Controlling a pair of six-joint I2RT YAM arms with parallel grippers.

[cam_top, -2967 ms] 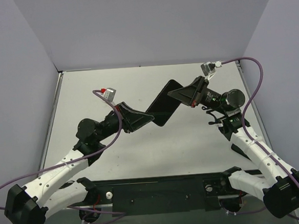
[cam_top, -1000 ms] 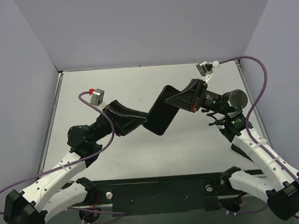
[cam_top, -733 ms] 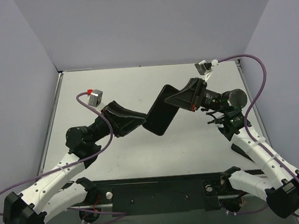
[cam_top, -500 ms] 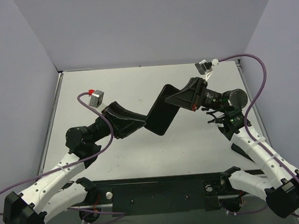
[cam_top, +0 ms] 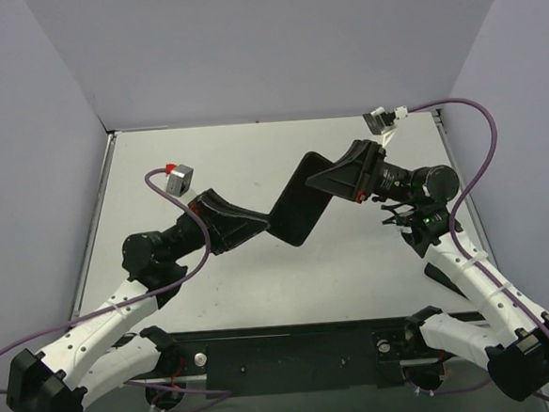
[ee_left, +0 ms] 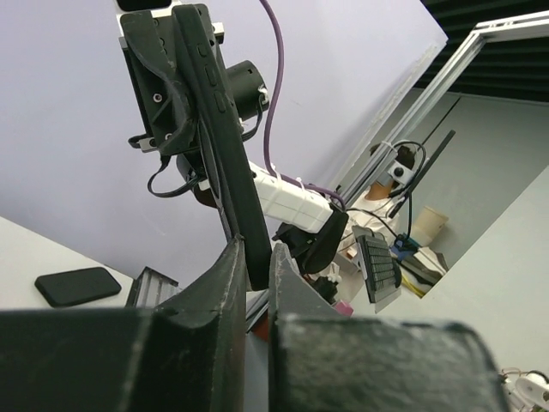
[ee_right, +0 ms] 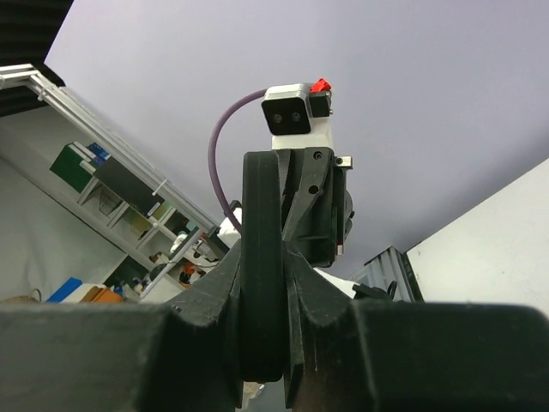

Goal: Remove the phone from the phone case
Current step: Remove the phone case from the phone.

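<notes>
Black phone case [cam_top: 298,204] pinched btwn L fingers [ee_left: 225,293] & R fingers [ee_right: 219,293] (mid-air).

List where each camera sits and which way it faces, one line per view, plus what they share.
Top external: above and behind the arms, looking down at the table; both show, left end effector and right end effector gripping the cased phone.
Left wrist: on the left arm, looking along its fingers, up the cased phone's edge toward the right end effector.
Right wrist: on the right arm, looking along its fingers toward the left wrist camera.
Shared: all three show the cased phone.
</notes>
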